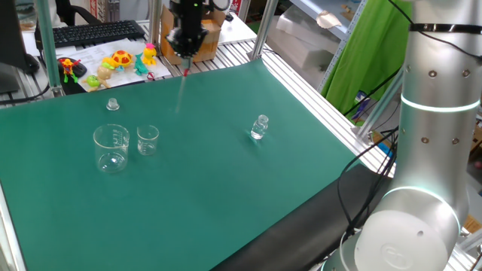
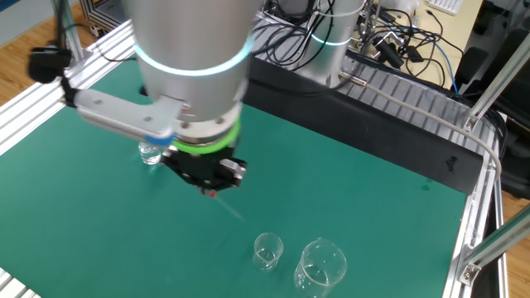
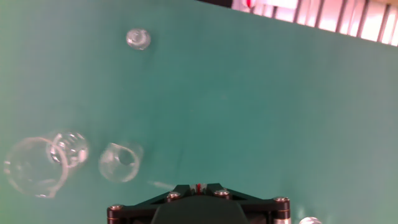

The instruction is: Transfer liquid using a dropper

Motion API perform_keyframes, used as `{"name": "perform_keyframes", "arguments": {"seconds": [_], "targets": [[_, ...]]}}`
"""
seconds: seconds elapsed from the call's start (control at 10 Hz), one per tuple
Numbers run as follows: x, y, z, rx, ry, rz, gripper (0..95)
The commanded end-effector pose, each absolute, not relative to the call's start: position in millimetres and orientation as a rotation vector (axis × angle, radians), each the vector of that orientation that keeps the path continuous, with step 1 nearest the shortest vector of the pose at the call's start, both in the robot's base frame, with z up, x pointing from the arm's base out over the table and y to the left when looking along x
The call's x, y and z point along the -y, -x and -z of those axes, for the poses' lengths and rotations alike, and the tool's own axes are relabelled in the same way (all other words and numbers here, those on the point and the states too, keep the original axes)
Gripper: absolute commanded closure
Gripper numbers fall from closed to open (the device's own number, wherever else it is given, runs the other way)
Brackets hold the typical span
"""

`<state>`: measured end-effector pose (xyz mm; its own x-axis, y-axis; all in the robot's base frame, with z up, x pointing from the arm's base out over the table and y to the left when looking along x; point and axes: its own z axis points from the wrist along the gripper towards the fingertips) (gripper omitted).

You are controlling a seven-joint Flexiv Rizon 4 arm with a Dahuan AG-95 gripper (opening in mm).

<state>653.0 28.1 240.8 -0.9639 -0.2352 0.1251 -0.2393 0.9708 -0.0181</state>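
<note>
jaws (image 1: pixel 185 66) — pinched on dropper (image 1: pixel 181 92) | dropper hangs above mat — clear of small beaker (image 1: pixel 147 140)

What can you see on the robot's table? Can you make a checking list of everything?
Surface: green mat, flat, no spills seen.
Job's things: dropper hangs from the gripper, red bulb up; big beaker and small beaker side by side; small bottle stands apart.
Clutter: small glass stopper on the mat.
Grippers: shut on the dropper, above the mat.
Cables: black bundle behind the table.
Surroundings: toys, keyboard, green cloth.
</note>
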Motion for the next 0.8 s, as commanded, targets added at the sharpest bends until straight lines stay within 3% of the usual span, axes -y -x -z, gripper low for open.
{"name": "perform_keyframes", "arguments": {"seconds": [0.1,0.8], "targets": [[-24.9,-648.0,-238.4,2.984,-0.361,-0.063,95.0],[-24.9,-648.0,-238.4,2.986,-0.263,0.052,95.0]]}}
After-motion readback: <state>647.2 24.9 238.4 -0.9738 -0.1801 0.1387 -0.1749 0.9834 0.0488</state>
